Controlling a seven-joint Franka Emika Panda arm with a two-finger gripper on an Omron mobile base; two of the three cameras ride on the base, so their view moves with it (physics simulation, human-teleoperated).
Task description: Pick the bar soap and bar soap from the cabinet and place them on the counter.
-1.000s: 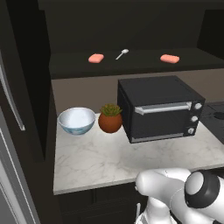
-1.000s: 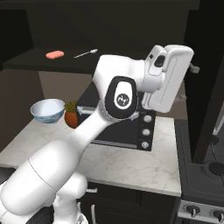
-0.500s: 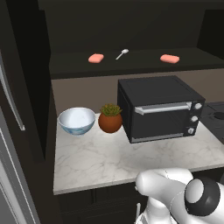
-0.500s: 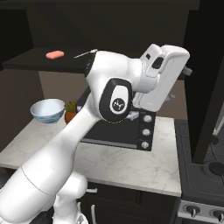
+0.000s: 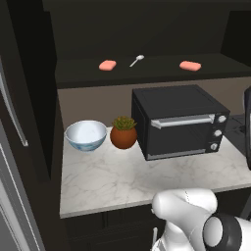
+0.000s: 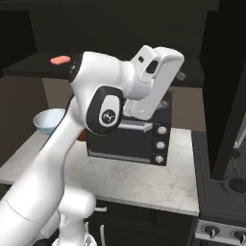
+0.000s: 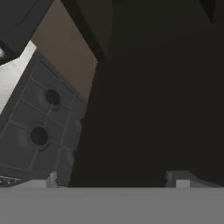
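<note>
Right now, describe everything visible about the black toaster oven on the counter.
The toaster oven is a matte black box with a dark glass door, shut, a horizontal silver bar handle across its top and three silver knobs stacked down the right side. It stands upright on the marble counter, its back near the wall, just right of the potted plant.

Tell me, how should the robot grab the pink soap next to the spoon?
Probably from above, pinching the two long edges of the left bar soap. It lies flat on the cabinet shelf, apart from the spoon, so nothing crowds its sides.

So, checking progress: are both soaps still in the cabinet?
Yes: both bar soaps lie on the open cabinet shelf.
</note>
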